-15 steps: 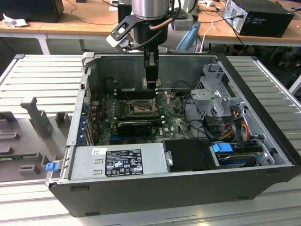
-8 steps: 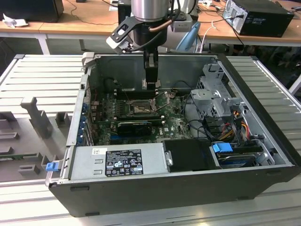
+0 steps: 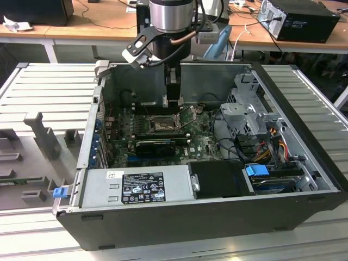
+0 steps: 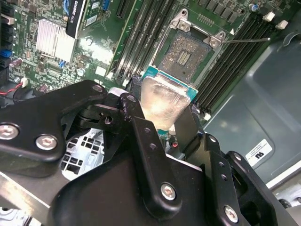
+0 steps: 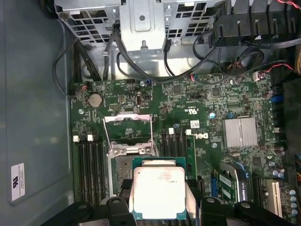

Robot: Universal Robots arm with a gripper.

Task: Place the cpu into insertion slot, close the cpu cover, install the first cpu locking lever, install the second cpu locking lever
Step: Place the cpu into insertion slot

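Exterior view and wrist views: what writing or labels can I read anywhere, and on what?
Power supply label: print too small to read.
White case-wall sticker: unreadable.
cpu: faint marks, unreadable.
No text can be quoted.

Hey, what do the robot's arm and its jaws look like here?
The arm's silver-grey metal cylinder end has a black section below it, with dark cables looping beside it. The jaws are matt black angular linkage bars joined by silver hex-socket screws.
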